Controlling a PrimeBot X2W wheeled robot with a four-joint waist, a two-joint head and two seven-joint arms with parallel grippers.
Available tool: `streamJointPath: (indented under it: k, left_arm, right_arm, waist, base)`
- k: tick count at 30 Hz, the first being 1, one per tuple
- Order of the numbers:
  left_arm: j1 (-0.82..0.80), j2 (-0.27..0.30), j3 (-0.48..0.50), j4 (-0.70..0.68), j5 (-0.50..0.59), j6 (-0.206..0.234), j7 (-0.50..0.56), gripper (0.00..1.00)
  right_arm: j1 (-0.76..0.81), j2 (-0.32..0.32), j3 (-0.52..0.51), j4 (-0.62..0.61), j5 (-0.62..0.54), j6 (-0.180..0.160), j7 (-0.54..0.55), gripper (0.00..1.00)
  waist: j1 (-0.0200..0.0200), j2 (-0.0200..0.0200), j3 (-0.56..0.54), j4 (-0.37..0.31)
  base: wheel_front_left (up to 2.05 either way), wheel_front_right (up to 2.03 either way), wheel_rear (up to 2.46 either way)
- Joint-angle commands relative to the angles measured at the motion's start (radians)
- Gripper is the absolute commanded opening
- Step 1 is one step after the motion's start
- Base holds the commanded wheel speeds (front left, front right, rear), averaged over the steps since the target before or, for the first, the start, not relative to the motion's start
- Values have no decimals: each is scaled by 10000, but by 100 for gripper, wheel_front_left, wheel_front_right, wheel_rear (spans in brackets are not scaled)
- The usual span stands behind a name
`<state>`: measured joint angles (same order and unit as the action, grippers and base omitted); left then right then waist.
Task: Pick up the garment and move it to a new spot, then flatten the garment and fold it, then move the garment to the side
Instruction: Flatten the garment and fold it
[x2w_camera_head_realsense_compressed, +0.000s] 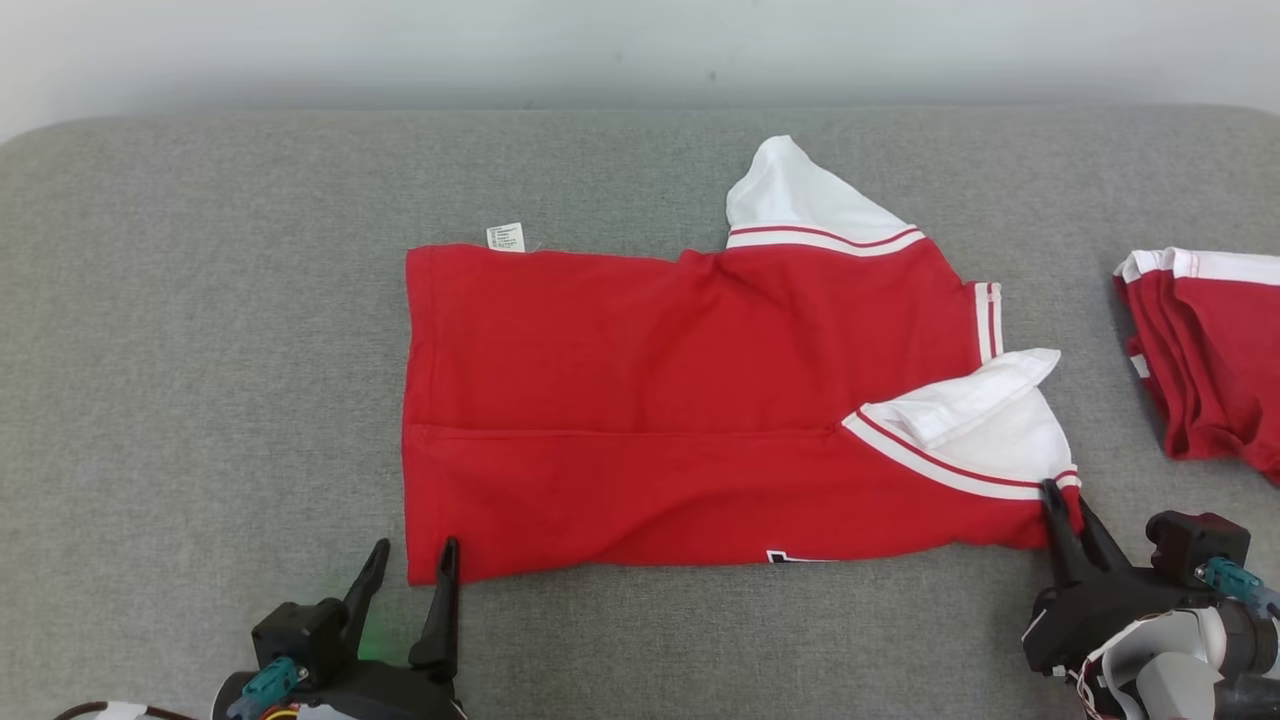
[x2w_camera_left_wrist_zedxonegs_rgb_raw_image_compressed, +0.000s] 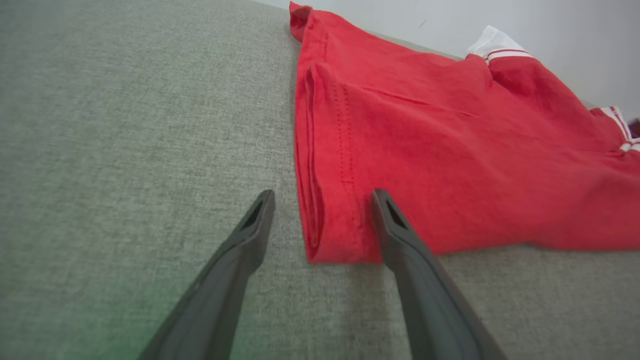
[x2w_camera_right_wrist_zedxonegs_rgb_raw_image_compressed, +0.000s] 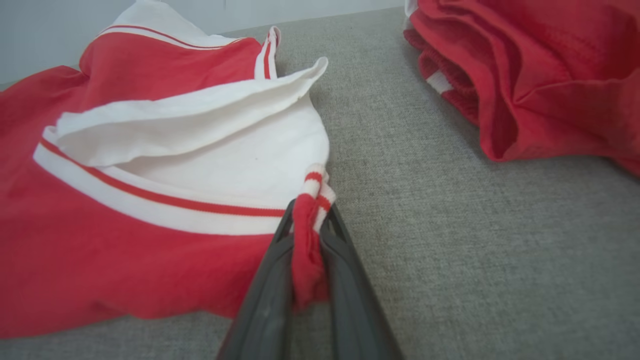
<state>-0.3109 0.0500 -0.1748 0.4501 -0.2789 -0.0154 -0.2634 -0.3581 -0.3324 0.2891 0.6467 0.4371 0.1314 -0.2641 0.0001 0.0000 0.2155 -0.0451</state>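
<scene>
1. Garment (x2w_camera_head_realsense_compressed: 650, 400), red with white trim, lies partly folded mid-frame on grey upholstery (x2w_camera_head_realsense_compressed: 200, 350).
2. My right gripper (x2w_camera_head_realsense_compressed: 1062, 500), lower right, pinches its striped edge.
3. My left gripper (x2w_camera_head_realsense_compressed: 415, 545), lower left, gapes wide at its corner, holding nothing.

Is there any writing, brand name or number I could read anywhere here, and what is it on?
No text here is legible.
On the care tag at the far edge of the red garment: lines of print, too small to read.
On the garment's near edge: a black-and-white mark, mostly tucked under the fabric, unreadable.
</scene>
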Motion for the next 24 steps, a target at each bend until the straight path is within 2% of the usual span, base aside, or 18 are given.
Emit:
streamJointPath:
  k: [1,2,3,5,6,7,13,24]
  left_arm:
    - [-51,20,12,131,-135,-88,-11,100]
    - [-84,20,-4,201,-174,-141,-11,100]
    - [-117,17,-39,253,-161,-211,-10,95]
    - [-151,16,-121,359,-226,-357,-7,24]
    - [-158,14,-142,392,-207,-394,-5,4]
    - [-159,17,-144,427,-225,-439,-5,0]
    - [7,19,-114,471,-279,-522,-8,0]
    - [958,23,413,780,48,-678,-10,0]
  right_arm:
    - [85,7,42,-57,97,-18,6,0]
    - [82,8,69,-94,108,-18,6,0]
    - [79,15,91,-130,122,-18,6,0]
    - [79,32,118,-189,137,-18,6,0]
    - [80,28,123,-220,141,-18,6,0]
    - [85,26,129,-245,155,-18,6,0]
    - [185,37,202,-252,193,-16,6,0]
    - [846,75,330,-265,327,-18,4,0]
  waist:
    - [-1,0,19,-52]
    - [-1,0,30,-70]
    - [-1,0,38,-81]
    - [-1,0,50,-99]
    - [-1,0,56,-105]
    - [-1,0,55,-108]
    - [-1,0,-134,-98]
    - [-1,0,-1285,-64]
  base:
    - [0,0,0]
    - [0,0,0]
    - [0,0,0]
    - [0,0,0]
    - [0,0,0]
    - [0,0,0]
    - [0,0,0]
    - [0,0,0]
